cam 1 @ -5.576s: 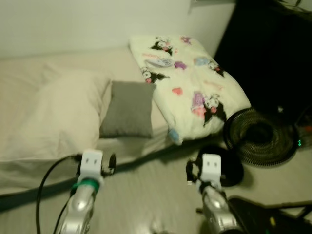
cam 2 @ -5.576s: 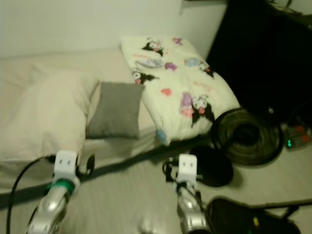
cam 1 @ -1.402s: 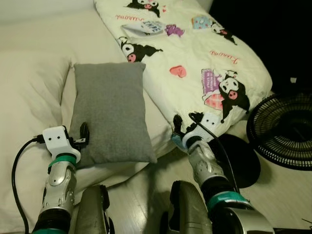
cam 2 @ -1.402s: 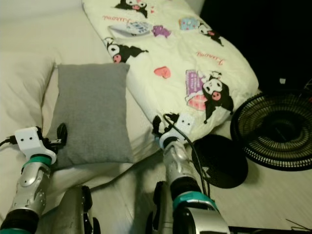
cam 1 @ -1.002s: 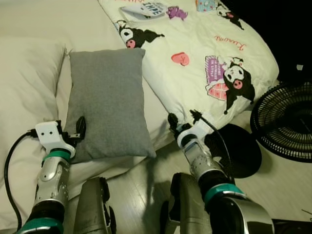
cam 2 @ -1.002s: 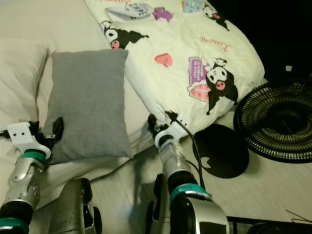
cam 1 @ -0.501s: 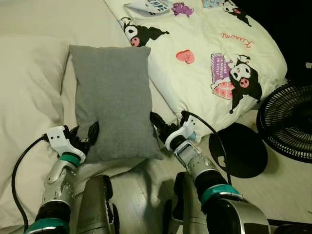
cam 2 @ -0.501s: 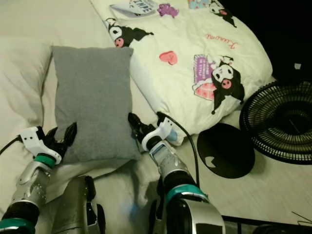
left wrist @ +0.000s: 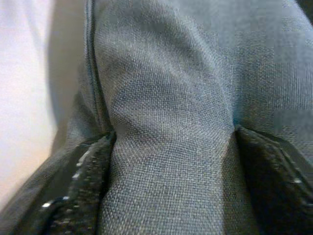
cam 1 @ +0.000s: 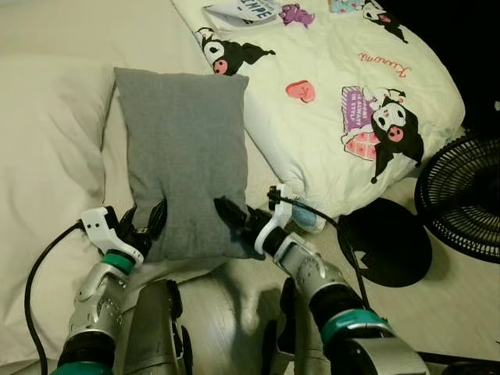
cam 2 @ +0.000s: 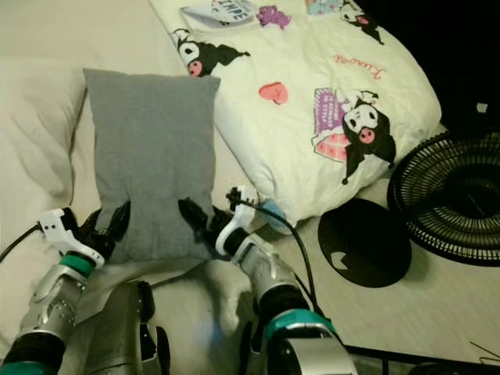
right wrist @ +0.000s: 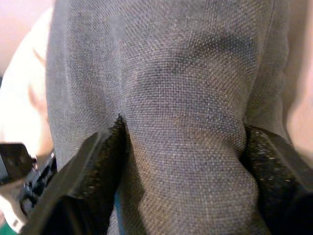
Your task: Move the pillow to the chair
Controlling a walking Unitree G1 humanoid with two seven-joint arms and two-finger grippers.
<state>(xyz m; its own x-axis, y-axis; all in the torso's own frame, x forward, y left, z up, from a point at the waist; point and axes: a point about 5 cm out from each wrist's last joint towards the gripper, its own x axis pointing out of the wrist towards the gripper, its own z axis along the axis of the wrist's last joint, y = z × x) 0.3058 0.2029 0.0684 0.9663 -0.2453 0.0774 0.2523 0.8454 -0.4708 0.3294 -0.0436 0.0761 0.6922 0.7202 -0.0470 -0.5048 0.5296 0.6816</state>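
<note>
Two silver arms with teal rings, white wrist blocks, black cables, black-fingered left gripper and right gripper

The pillow is plain mid-grey woven cloth. Beside it lies a cream pillow on a bed of the same cream. The quilt is pale yellow, printed with black-and-white cartoon figures, pink hearts and purple patches. The fan is black. Both silver arms end in black fingers, with teal bands.
</note>
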